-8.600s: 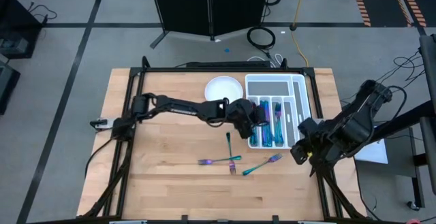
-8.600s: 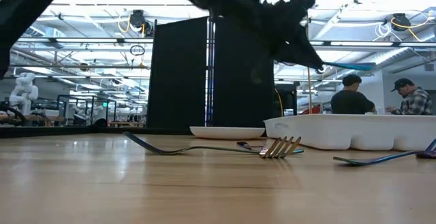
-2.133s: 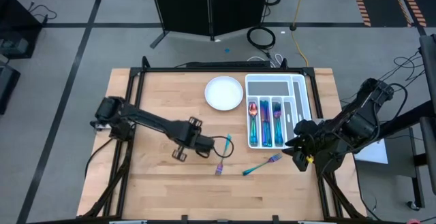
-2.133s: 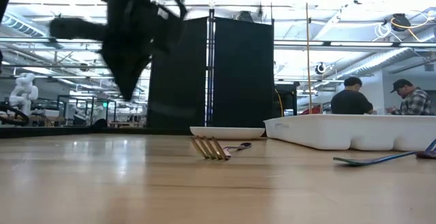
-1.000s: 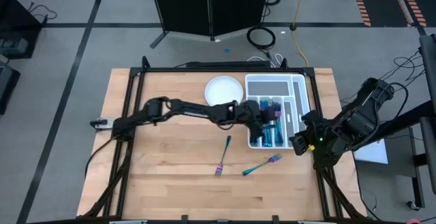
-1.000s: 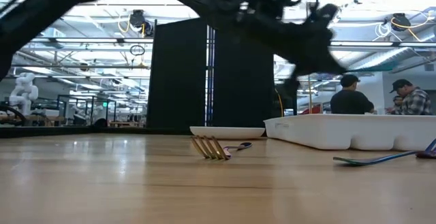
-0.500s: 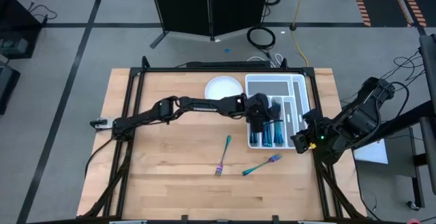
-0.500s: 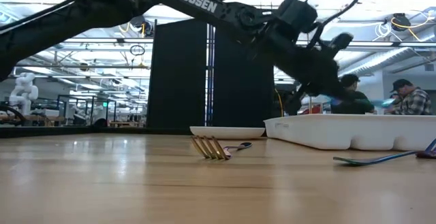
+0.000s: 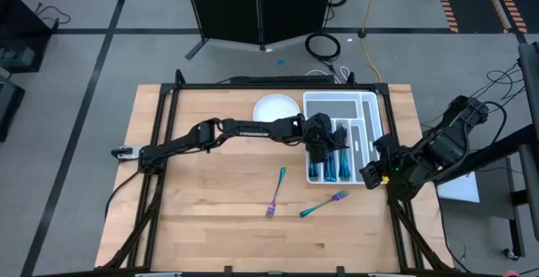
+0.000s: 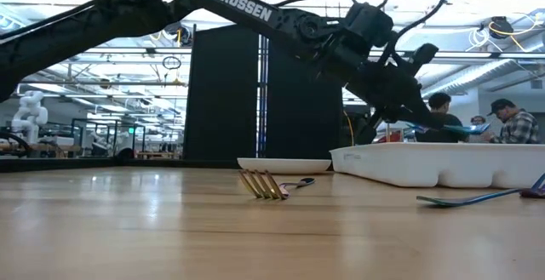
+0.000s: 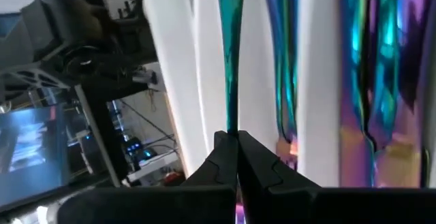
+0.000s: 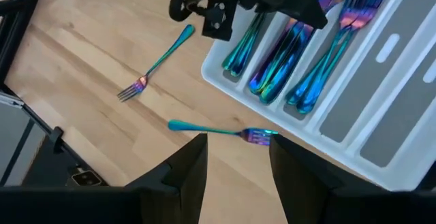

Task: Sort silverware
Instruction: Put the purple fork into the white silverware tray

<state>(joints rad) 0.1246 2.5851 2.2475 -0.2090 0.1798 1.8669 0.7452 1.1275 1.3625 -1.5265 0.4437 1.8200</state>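
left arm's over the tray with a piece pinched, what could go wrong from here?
1. The left gripper pinches the teal utensil only at its neck; it could swing or slip and land across a divider of the white tray.
2. Two forks lie on the table close to the tray; a low return sweep might knock them.

Left claw (image 9: 321,152) over cutlery tray (image 9: 368,103)

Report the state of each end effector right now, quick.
Left end effector: shut on a teal utensil, over the cutlery tray.
Right end effector: open, holding nothing, beside the tray's right edge.
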